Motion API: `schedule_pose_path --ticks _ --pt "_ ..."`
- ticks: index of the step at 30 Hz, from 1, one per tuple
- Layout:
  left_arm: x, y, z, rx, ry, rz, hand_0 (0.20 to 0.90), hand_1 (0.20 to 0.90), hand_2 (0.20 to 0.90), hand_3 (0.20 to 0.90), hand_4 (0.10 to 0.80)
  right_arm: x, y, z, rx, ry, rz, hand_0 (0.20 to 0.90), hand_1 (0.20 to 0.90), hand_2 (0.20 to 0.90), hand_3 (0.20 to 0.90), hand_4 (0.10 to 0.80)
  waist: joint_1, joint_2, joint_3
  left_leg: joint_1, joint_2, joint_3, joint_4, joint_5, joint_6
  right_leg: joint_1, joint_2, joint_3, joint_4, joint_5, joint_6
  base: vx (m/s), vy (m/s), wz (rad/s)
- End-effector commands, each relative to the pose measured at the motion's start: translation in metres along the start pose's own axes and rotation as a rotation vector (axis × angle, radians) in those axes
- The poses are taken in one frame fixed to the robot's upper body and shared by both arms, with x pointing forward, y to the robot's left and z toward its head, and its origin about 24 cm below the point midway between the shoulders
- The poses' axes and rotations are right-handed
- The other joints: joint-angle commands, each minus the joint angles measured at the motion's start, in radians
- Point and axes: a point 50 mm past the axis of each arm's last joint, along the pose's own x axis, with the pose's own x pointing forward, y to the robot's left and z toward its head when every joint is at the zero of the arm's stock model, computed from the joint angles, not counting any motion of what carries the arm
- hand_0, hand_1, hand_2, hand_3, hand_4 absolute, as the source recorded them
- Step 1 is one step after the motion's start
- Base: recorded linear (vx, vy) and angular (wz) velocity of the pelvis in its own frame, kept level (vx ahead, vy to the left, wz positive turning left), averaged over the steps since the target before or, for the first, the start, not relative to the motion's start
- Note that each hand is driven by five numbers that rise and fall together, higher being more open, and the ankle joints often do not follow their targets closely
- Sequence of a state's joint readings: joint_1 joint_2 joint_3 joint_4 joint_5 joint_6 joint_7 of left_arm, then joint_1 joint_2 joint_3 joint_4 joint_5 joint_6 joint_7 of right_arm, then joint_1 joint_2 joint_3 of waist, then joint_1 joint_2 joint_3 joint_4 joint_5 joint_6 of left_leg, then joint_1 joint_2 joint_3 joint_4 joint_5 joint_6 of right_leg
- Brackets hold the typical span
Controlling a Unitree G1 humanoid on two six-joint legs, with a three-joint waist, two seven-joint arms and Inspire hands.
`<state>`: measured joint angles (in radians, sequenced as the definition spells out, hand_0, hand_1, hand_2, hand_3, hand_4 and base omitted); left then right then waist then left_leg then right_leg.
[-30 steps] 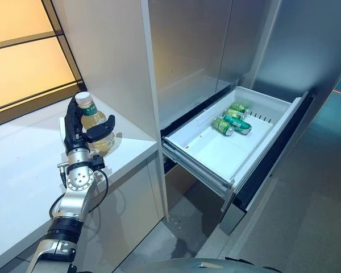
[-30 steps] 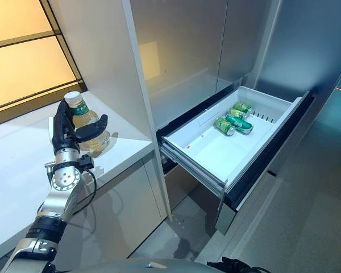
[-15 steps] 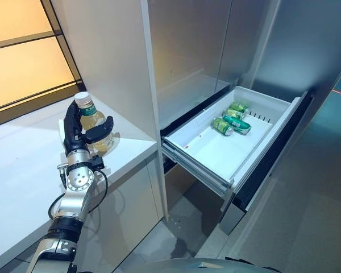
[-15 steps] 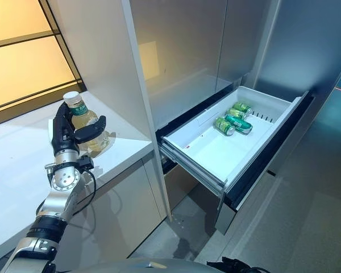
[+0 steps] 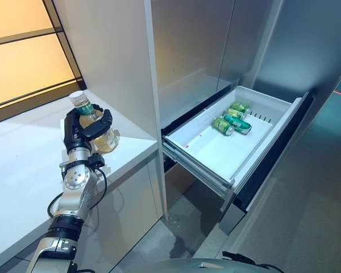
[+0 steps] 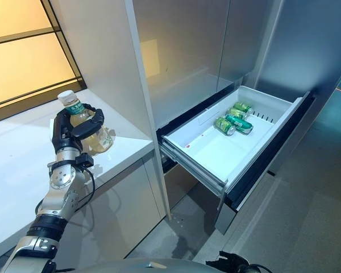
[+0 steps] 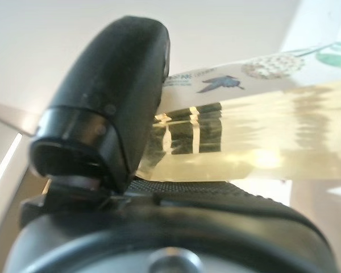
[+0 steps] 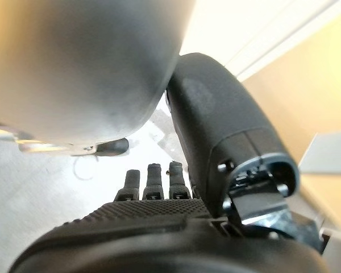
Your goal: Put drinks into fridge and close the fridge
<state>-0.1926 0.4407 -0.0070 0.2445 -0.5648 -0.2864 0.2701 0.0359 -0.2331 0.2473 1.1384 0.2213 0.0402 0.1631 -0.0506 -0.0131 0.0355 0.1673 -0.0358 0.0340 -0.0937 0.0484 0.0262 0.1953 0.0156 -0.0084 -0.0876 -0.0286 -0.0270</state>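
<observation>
A clear bottle of yellow drink [image 5: 79, 106] with a white cap stands tilted on the white counter [image 5: 23, 165]. My left hand [image 5: 83, 128] has its fingers and thumb curled round the bottle's body; the left wrist view shows the thumb [image 7: 113, 85] pressed against the bottle [image 7: 261, 131]. The fridge's white drawer [image 5: 200, 164] is pulled out to the right, with green cans [image 5: 232, 119] lying at its far end. My right hand [image 8: 153, 227] hangs with its fingers [image 8: 153, 179] straight and holds nothing.
A tall grey cabinet wall [image 5: 113, 62] stands between the counter and the fridge. The steel fridge front [image 5: 193, 51] rises above the drawer. Grey floor [image 5: 307, 216] lies below and to the right of the open drawer.
My left hand's fingers have closed round the bottle. The bottle leans slightly to the left in the grip.
</observation>
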Motion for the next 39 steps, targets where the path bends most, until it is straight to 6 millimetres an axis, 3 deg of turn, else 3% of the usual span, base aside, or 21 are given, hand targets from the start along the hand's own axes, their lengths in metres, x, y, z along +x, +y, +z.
schedule_pose_path --ticks 1,6,10,13,15,22,23,24,26,31,39 --pt "0.017 -0.059 0.112 -0.305 -0.51 -0.321 0.3 0.3 0.3 0.2 0.1 0.001 0.017 0.041 -0.074 -0.165 0.098 0.9 0.9 0.9 0.9 0.8 -0.001 0.021 -0.031 0.02 -0.028 -0.018 0.007 -0.102 0.02 -0.059 -0.007 -0.052 0.085 -0.015 0.057 -0.05 -0.028 0.01" --pt "-0.008 -0.085 0.131 -0.519 -0.577 -0.609 0.3 0.3 0.3 0.2 0.1 -0.013 0.06 0.093 -0.06 -0.338 0.336 0.9 0.9 0.9 0.9 0.8 0.006 0.015 -0.027 0.013 -0.026 -0.03 0.006 -0.095 0.015 -0.054 -0.009 -0.063 0.071 -0.006 0.055 -0.053 -0.03 0.0" --pt "-0.027 -0.101 0.138 -0.572 -0.613 -0.79 0.3 0.3 0.3 0.2 0.1 -0.033 0.091 0.119 -0.006 -0.439 0.55 0.9 0.9 0.9 0.9 0.8 0.006 0.01 -0.02 0.009 -0.027 -0.035 0.006 -0.09 0.011 -0.051 -0.01 -0.072 0.056 0.004 0.057 -0.064 -0.023 0.03" --pt "-0.035 -0.104 0.141 -0.576 -0.632 -0.863 0.3 0.3 0.3 0.2 0.1 -0.05 0.1 0.14 0.002 -0.538 0.635 0.9 0.9 0.9 0.9 0.8 0.006 0.007 -0.017 0.007 -0.026 -0.036 0.006 -0.088 0.009 -0.047 -0.011 -0.076 0.046 0.011 0.061 -0.046 -0.01 0.01" --pt "-0.041 -0.104 0.141 -0.569 -0.631 -0.921 0.3 0.3 0.3 0.2 0.1 -0.073 0.104 0.163 -0.028 -0.672 0.694 0.9 0.9 0.9 0.9 0.8 0.005 0.004 -0.014 0.005 -0.025 -0.033 0.006 -0.085 0.009 -0.049 -0.012 -0.076 0.041 0.016 0.064 -0.051 -0.003 0.0" --pt "-0.054 -0.107 0.13 -0.539 -0.555 -1.062 0.3 0.3 0.3 0.2 0.1 -0.158 0.089 0.224 -0.219 -1.096 0.746 0.9 0.9 0.9 0.9 0.8 0.001 -0.001 -0.006 -0.001 -0.025 -0.02 0.006 -0.083 0.011 -0.059 -0.013 -0.064 0.037 0.029 0.072 -0.035 0.011 -0.02" --pt "-0.055 -0.108 0.126 -0.531 -0.518 -1.085 0.3 0.3 0.3 0.2 0.1 -0.183 0.082 0.238 -0.257 -1.204 0.745 0.9 0.9 0.9 0.9 0.8 -0.001 -0.003 -0.006 -0.002 -0.025 -0.016 0.006 -0.084 0.013 -0.06 -0.013 -0.059 0.035 0.031 0.073 0.0 0.0 0.0" --pt "-0.055 -0.108 0.126 -0.531 -0.513 -1.087 0.3 0.3 0.3 0.2 0.1 -0.185 0.082 0.239 -0.258 -1.21 0.745 0.9 0.9 0.9 0.9 0.8 0.0 -0.003 -0.006 -0.002 -0.025 -0.015 0.006 -0.084 0.013 -0.06 -0.013 -0.058 0.035 0.032 0.073 -0.018 0.019 -0.03" --pt "-0.054 -0.109 0.121 -0.517 -0.465 -1.11 0.3 0.3 0.3 0.2 0.1 -0.209 0.073 0.254 -0.29 -1.308 0.729 0.9 0.9 0.9 0.9 0.8 -0.002 -0.005 -0.008 -0.002 -0.024 -0.007 0.006 -0.087 0.014 -0.062 -0.013 -0.054 0.034 0.032 0.073 -0.012 0.017 -0.06" --pt "-0.054 -0.107 0.113 -0.49 -0.39 -1.125 0.3 0.3 0.3 0.2 0.1 -0.234 0.062 0.261 -0.369 -1.372 0.721 0.9 0.9 0.9 0.9 0.8 -0.005 -0.009 -0.009 -0.005 -0.022 0.003 0.006 -0.088 0.017 -0.066 -0.014 -0.05 0.034 0.035 0.073 -0.011 0.015 -0.05" --pt "-0.052 -0.109 0.107 -0.449 -0.324 -1.126 0.3 0.3 0.3 0.2 0.1 -0.253 0.057 0.258 -0.542 -1.276 0.828 0.9 0.9 0.9 0.9 0.8 -0.016 -0.024 -0.011 -0.011 -0.021 0.014 0.006 -0.088 0.018 -0.074 -0.013 -0.04 0.033 0.04 0.071 -0.012 0.004 -0.04"
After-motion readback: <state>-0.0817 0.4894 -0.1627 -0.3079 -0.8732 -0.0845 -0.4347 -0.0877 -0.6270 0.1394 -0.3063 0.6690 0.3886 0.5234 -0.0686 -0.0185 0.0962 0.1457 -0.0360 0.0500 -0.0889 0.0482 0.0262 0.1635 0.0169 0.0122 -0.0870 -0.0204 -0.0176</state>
